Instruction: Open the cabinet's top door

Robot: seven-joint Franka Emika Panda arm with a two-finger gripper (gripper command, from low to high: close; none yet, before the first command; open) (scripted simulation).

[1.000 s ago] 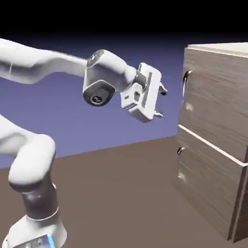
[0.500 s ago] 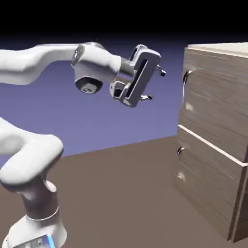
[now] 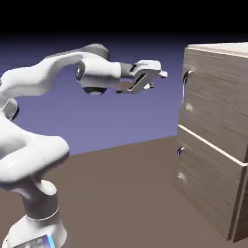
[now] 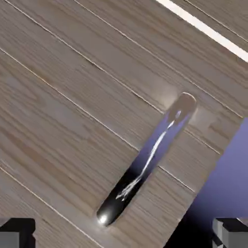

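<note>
The cabinet (image 3: 215, 140) of grey-brown wood grain stands at the exterior view's right. Its top door (image 3: 218, 104) is shut, with a curved silver bar handle (image 3: 185, 82) near its left edge. My gripper (image 3: 158, 80) hovers level with the handle's upper part, a short gap to its left, pointing at the door. In the hand view the top door (image 4: 72, 97) fills most of the picture and the handle (image 4: 147, 160) runs diagonally across the middle. My gripper (image 4: 124, 235) is open; its fingertips (image 4: 17, 232) sit far apart at the bottom corners, touching nothing.
Below the top door, past a pale seam, is a shorter panel (image 3: 208, 189) with a small knob (image 3: 180, 151). The brown table (image 3: 121, 193) stretches between my base and the cabinet. A pale strip (image 4: 203, 26) crosses the hand view's upper right; blue backdrop (image 4: 223, 184) shows past the door's edge.
The hand has risen, rolled to lie flatter, and stayed about as far from the door handle. The jaws stayed open and the door has not moved.
</note>
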